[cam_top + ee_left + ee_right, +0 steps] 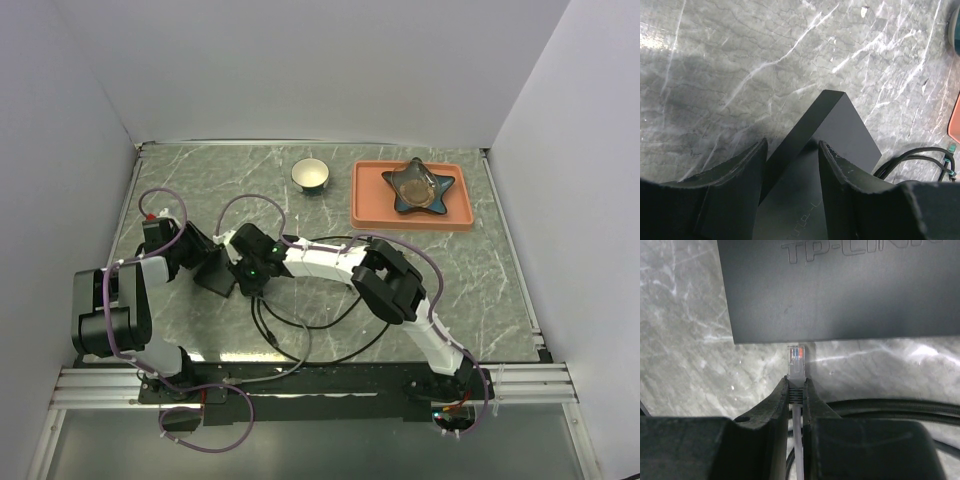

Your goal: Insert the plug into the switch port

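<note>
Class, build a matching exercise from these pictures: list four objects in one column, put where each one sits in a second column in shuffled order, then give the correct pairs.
Objects
1. plug
2. switch
3. bowl
4. star-shaped dish

Places
A. on the orange tray
B. between the fingers of the left gripper
C. pinched in the right gripper
D. on the table, beside the tray

Pairs: 1-C; 2-B; 3-D; 4-A
</note>
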{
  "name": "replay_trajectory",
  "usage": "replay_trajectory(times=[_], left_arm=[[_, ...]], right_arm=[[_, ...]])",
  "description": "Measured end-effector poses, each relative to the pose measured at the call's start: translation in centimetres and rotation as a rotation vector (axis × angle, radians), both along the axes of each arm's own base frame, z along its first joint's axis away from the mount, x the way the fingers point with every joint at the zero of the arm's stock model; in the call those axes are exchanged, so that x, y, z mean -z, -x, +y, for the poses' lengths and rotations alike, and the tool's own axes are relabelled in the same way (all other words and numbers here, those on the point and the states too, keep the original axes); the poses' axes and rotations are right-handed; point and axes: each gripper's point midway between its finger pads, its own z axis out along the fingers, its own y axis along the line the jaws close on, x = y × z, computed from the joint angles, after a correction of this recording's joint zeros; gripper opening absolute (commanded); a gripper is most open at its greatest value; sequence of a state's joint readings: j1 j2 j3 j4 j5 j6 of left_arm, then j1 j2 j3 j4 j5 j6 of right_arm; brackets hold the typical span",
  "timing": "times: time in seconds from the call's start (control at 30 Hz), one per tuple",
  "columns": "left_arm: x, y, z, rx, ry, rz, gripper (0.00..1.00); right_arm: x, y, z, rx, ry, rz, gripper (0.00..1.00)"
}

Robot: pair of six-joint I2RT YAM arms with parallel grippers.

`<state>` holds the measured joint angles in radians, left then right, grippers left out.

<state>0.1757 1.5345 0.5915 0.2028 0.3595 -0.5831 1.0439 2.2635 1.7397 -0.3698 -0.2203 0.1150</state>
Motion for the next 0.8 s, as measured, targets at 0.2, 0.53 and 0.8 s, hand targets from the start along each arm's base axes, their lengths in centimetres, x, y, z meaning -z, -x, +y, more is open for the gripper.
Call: replay_trajectory(times=[0.2,0.53,0.8], left_arm=[[0.01,0.01,-0.16,0.008,0.006,-0.001,0.52],[0.03,-0.08,-0.33,0.017,0.015,-0.006,0.51],[0.00,-0.13,-0.50,0.025,0.022,-0.010,0.51]], right_arm=[[0.02,-0.08,0.27,0.012,-0.001,0.008,0.00],[-0.25,-0.45,0.31,0.036,0.012,0.006,0.00],[-0.16,-0.96,0.42,0.054,0.039,0.001,0.00]])
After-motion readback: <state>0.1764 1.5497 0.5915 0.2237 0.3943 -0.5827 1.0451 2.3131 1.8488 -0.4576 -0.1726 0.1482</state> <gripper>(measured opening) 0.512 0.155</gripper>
